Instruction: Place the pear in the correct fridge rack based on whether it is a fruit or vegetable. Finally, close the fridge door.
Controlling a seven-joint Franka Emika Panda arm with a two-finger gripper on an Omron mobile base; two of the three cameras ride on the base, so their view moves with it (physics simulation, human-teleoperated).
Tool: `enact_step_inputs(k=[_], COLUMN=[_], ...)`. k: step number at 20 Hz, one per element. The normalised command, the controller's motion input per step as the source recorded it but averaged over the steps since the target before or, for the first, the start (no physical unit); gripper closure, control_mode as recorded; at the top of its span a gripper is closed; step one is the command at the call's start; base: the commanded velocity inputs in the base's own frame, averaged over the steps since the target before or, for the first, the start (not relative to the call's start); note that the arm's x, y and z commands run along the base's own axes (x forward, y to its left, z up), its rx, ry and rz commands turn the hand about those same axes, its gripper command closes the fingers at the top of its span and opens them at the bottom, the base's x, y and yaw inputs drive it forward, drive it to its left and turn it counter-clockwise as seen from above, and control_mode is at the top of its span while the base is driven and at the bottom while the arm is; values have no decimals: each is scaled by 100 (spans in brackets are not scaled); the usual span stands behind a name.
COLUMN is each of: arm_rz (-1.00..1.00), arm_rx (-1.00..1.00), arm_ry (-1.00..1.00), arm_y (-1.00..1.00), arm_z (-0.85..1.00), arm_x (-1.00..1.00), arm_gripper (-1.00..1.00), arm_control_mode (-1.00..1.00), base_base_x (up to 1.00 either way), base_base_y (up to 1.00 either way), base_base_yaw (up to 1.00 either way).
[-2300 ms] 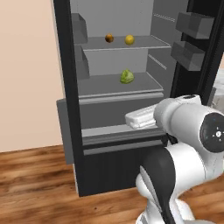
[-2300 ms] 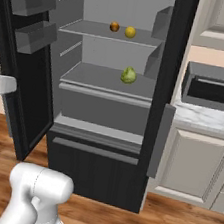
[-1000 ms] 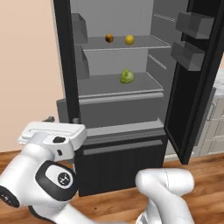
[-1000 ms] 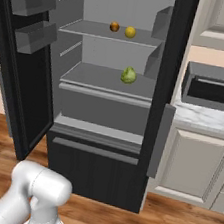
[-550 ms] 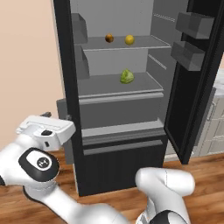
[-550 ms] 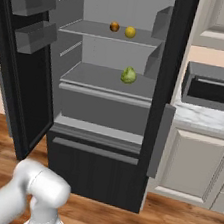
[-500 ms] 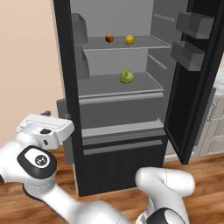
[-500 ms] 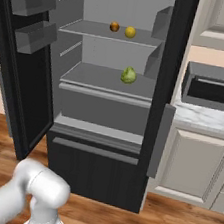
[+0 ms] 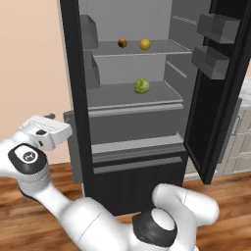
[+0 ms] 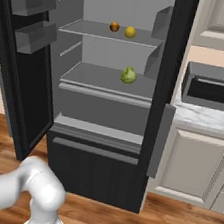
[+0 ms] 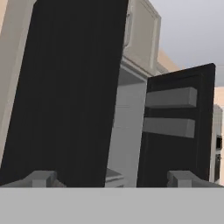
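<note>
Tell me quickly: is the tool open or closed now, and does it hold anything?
Tool: open, with the fingertips set wide apart and nothing between them. The pear lies on the upper fridge rack.

The upper fridge rack (image 9: 147, 49) carries the pear (image 9: 145, 44) with the orange-brown fruit (image 9: 122, 43) just beside it at 9 o'clock. On the lower shelf (image 9: 122, 95), the pale green leafy lump (image 9: 142, 86) sits alone.
</note>
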Motion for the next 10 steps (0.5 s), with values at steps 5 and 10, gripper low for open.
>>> enact_step_inputs(k=[5, 10], arm_rz=[-10, -8], arm_rx=[0, 0], arm_ry=[0, 0], arm_y=[6, 1], arm_z=[-8, -7], arm_x=[65, 70], arm_gripper=[-100, -100], arm_control_mode=[-100, -100], base_base_x=[0, 0], base_base_y=[0, 0], base_base_yaw=[0, 0])
